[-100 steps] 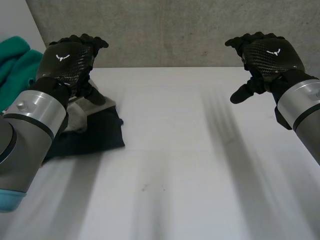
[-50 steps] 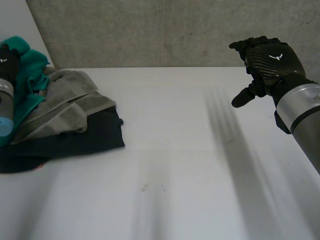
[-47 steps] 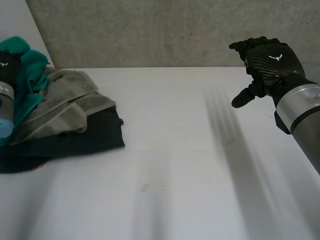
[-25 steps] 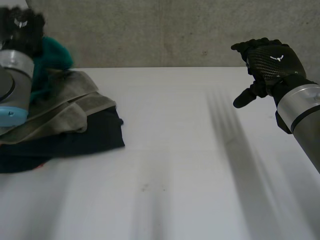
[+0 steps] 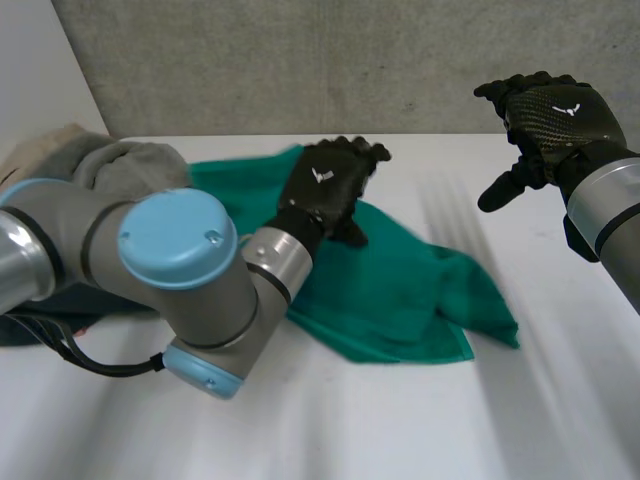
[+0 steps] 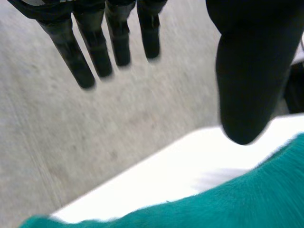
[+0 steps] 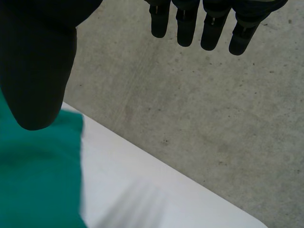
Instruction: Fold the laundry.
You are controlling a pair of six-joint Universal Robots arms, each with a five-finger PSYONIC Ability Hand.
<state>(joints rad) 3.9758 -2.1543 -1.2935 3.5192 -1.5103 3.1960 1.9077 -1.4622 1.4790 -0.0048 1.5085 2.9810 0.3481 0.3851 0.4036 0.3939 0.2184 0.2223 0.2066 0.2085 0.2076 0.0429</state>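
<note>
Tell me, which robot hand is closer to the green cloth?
Left. The left hand is right over the green cloth; the right hand is up in the air, off past the cloth's edge.

No word, number or label legible anywhere. Just a small white winged mark, printed on the black back of the left hand near the knuckles. Same white mark again on the back of the right hand, spread like a pair of wings meeting at a point. Plain sign in both places, with no lettering beside or under it. Seen in the head view.
</note>
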